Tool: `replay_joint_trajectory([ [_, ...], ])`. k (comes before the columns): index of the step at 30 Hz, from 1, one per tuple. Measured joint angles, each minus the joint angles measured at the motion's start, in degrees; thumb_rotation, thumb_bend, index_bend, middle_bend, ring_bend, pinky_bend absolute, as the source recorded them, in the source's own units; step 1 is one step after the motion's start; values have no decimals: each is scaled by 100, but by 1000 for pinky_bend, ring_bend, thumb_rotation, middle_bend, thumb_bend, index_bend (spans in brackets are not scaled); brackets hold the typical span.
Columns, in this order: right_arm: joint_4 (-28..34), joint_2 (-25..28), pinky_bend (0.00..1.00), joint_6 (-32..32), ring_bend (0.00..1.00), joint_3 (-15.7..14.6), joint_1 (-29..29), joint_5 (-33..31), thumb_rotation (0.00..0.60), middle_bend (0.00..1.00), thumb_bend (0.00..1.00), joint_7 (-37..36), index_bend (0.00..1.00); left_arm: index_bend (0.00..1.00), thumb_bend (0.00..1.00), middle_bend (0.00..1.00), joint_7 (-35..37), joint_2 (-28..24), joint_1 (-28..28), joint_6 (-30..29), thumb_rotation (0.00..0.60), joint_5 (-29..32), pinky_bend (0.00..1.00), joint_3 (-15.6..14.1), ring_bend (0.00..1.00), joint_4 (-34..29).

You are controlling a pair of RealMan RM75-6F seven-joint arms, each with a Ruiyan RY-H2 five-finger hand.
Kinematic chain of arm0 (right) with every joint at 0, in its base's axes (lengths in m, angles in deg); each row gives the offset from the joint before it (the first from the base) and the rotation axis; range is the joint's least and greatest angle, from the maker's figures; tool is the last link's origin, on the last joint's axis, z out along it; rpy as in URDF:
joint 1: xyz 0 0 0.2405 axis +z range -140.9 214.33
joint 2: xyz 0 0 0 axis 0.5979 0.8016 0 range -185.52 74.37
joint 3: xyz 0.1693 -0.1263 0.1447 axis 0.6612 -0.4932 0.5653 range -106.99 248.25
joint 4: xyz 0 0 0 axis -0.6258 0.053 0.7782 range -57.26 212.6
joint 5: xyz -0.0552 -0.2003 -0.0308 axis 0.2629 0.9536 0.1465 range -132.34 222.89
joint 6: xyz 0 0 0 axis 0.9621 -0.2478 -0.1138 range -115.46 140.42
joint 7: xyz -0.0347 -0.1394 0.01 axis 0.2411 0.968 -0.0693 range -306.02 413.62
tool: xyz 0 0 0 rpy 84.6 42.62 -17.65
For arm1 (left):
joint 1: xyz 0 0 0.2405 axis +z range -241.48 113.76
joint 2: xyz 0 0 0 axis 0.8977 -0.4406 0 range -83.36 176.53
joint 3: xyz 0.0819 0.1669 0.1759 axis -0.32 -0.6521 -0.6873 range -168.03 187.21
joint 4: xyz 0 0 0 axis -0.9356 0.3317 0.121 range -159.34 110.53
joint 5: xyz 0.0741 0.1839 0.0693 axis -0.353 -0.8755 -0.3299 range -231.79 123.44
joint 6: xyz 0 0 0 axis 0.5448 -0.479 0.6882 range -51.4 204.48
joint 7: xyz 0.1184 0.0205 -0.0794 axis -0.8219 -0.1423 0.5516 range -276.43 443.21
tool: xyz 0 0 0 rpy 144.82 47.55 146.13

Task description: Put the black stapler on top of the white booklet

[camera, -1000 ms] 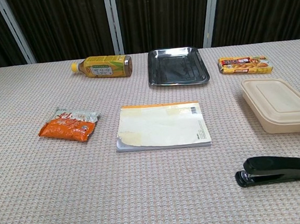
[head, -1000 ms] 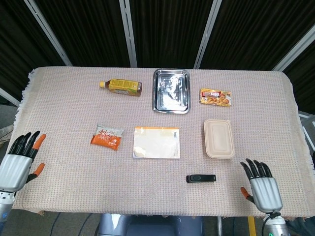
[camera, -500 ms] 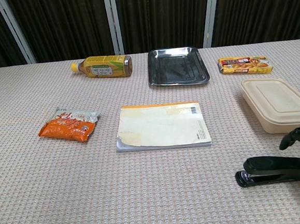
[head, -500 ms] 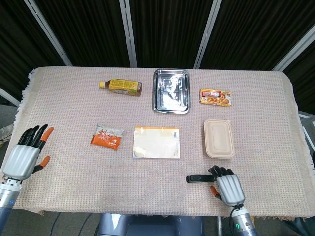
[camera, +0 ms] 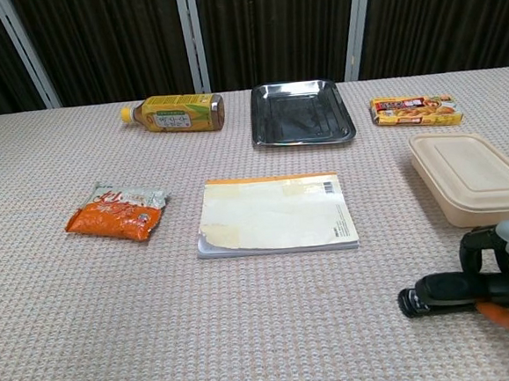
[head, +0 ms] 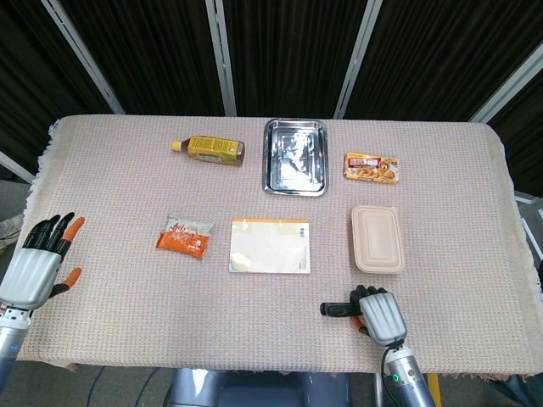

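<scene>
Right robot hand [camera: 506,269] had its dark fingers curled over the far side of the black stapler [camera: 461,290] and its orange-tipped thumb on the near side, apparently pinching it; whether the grip had fully closed could not be told. The stapler lay flat near the table's front edge, toward the right corner, well apart from the white booklet [camera: 275,214] with an orange top strip, which sat flat near the table's middle, a broad level target. Left robot hand [head: 37,267] hovered with fingers spread and empty at the left edge, clear of the work. The table [head: 127,186] was covered in a beige woven cloth; black curtains with pale metal posts stood behind.
</scene>
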Motion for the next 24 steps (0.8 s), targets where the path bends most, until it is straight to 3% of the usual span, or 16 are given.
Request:
replay_joint_trajectory([
  [11,90,-146,738,-60,600,108,227,-16,600,521,372,486,696,0,308,0,78,-4,-40,67,600,109,104,2,0,51],
  [24,966,-32,738,-443,600,389,776,-23,600,521,372,1258,696,0,310,0,70,45,-111,273,600,440,104,66,0,151],
])
